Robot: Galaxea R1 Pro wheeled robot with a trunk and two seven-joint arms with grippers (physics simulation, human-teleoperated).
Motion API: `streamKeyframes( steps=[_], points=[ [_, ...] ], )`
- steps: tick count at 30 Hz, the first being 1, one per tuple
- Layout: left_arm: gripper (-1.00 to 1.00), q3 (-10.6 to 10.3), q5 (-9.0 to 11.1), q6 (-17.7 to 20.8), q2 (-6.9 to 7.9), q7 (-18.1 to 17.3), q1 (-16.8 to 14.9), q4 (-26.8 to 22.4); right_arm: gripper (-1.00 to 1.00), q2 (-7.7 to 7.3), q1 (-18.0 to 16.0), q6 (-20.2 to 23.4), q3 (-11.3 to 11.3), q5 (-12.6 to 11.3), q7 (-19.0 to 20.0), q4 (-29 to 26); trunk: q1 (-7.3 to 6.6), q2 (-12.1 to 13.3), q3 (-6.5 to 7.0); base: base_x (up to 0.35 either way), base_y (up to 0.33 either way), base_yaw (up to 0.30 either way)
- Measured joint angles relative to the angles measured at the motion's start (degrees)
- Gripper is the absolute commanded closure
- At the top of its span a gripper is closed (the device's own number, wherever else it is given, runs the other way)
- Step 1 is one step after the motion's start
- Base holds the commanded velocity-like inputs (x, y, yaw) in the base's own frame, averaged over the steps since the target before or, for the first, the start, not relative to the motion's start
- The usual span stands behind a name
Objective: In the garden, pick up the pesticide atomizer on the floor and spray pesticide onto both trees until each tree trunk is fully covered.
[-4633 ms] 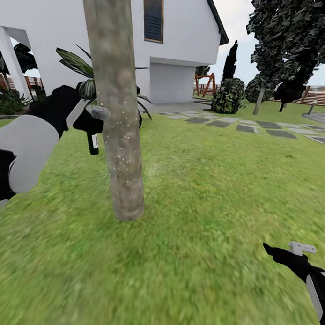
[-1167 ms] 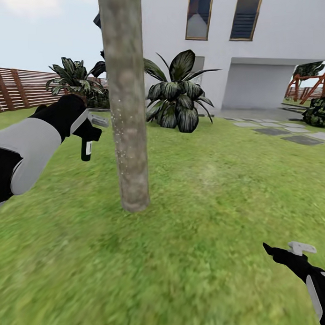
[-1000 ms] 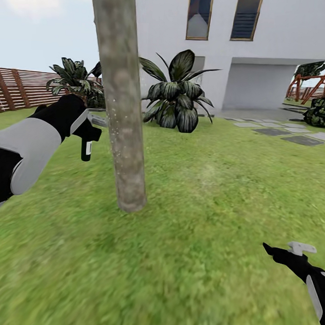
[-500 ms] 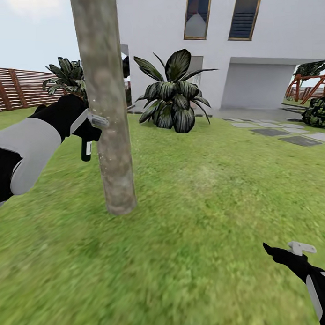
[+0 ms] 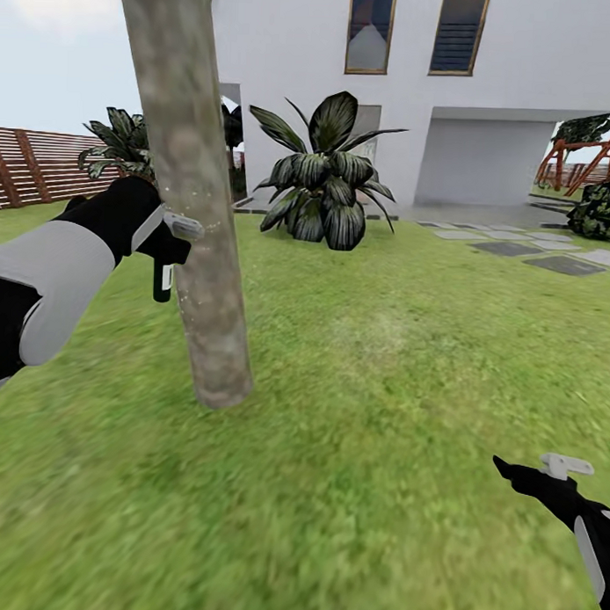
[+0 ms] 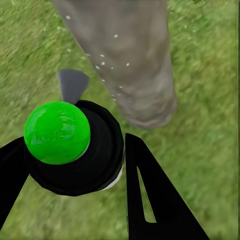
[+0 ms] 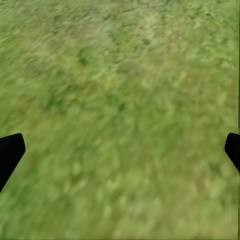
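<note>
**tomk:** While the head view is up, how much room is there around that tree trunk (image 5: 190, 195)?

**rigfan:** Loads on one side. From the trunk over to the robot's right it's bare floor (image 5: 382, 369), just blurry green grass, running back to the grey stepping slabs (image 5: 535, 253) and the white house (image 5: 453, 90). The tight spot is on the robot's left: the left end effector (image 5: 167, 239) sits right beside the trunk, and the grey spray head of the pesticide atomizer (image 5: 171, 247) looks to be at the bark's edge. Touching or a hair apart, can't tell.

**tomk:** So it's got the bottle?

**rigfan:** Yep, left end effector is clamped around the pesticide atomizer, black bottle hanging below it. In the left wrist view the black fingers (image 6: 150, 195) hug the round black body on both sides, with a shiny green ball (image 6: 57, 132) covering much of it. The trunk's base (image 6: 145, 95) is just beyond.

**tomk:** And the other arm?

**rigfan:** Right end effector (image 5: 550, 472) hangs low over the grass, well apart from the tree. The right wrist view has its black fingertips (image 7: 10, 152) spread wide at the frame edges with nothing between them.

**tomk:** Textures?

**rigfan:** Trunk is a smooth straight column, beige-grey with brownish-green blotches and small pale specks. Behind it there's a spiky dark-leafed plant (image 5: 327, 178), and a brown slatted fence (image 5: 37, 164) off to the left.
</note>
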Motion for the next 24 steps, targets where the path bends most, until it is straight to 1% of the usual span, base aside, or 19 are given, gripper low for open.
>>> streamKeyframes(
  steps=[4,6,17,19,21,24],
  points=[
    [1.0,0.0,0.1,0.0,0.0,0.0,0.0,0.0,-1.0,0.0,0.0,0.0,0.0,0.0,0.0,0.0,0.0,0.0,0.0,0.0,-0.297,0.032],
    [1.0,0.0,0.1,0.0,-0.01,0.0,0.0,0.0,-1.0,0.0,0.0,0.0,0.0,0.0,0.0,0.0,0.0,0.0,0.0,0.0,-0.311,0.146],
    [1.0,0.1,0.0,0.0,0.04,0.0,0.0,0.0,-1.0,0.0,0.0,0.0,0.0,0.0,0.0,0.0,0.0,0.0,0.0,0.0,-0.315,0.277],
    [1.0,0.1,0.0,0.0,0.03,0.0,0.0,-0.1,-1.0,0.0,0.0,0.0,0.0,0.0,-0.1,0.0,0.0,0.0,0.0,0.0,-0.315,0.171],
    [1.0,0.2,0.3,0.0,0.05,0.0,-0.1,-0.7,-1.0,0.0,0.0,0.0,0.0,0.0,-0.1,0.0,0.0,0.0,0.0,0.0,-0.191,0.061],
    [1.0,0.2,0.4,0.0,0.0,0.0,-0.1,-2.4,-1.0,0.0,0.0,0.0,0.0,0.0,-0.1,0.0,0.0,0.0,0.0,0.0,-0.039,0.013]
  ],
)
